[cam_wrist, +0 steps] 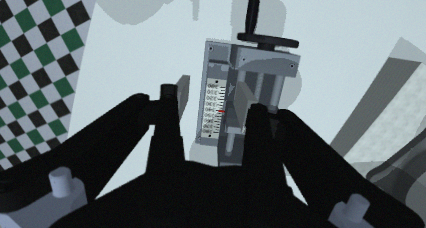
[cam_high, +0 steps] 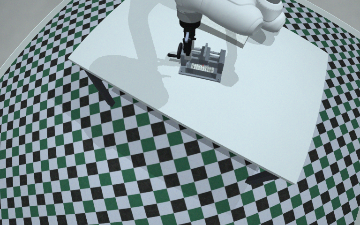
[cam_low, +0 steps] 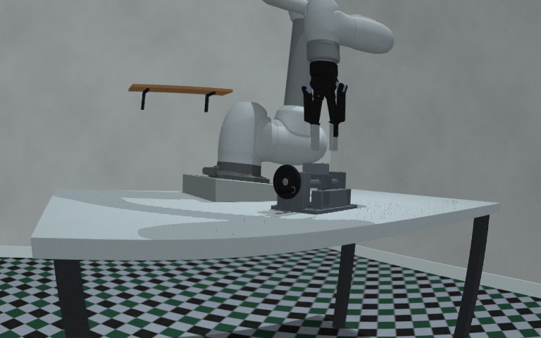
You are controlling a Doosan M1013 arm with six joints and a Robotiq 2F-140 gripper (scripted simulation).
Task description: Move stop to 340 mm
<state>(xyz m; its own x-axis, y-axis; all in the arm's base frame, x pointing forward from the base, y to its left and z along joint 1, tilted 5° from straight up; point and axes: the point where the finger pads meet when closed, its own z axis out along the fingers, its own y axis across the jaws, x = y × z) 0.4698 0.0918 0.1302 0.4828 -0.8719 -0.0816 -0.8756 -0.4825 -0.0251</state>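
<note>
My gripper [cam_high: 188,57] [cam_low: 324,146] [cam_wrist: 212,90] is partly open and empty, pointing down above the stop device. Its fingers are clear of the black handwheel [cam_high: 179,50] [cam_low: 282,171] [cam_wrist: 270,40], which stands upright at one end of the device. The wheel's crank handle [cam_high: 172,55] [cam_wrist: 253,15] points outward. The grey stop [cam_high: 206,51] [cam_low: 315,168] [cam_wrist: 234,113] sits on the guide rods, partly hidden by a finger in the wrist view. Its red pointer [cam_high: 203,65] [cam_wrist: 220,111] lies beside the scale [cam_wrist: 212,120], near the fifth label, apparently 340. The small digits are hard to read exactly.
The device's grey base plate [cam_high: 198,77] [cam_low: 316,210] stands on the white table [cam_high: 246,111] [cam_low: 139,246]. The arm's pedestal [cam_high: 232,39] [cam_low: 198,189] is behind it. A wooden shelf [cam_low: 180,89] hangs on the back wall.
</note>
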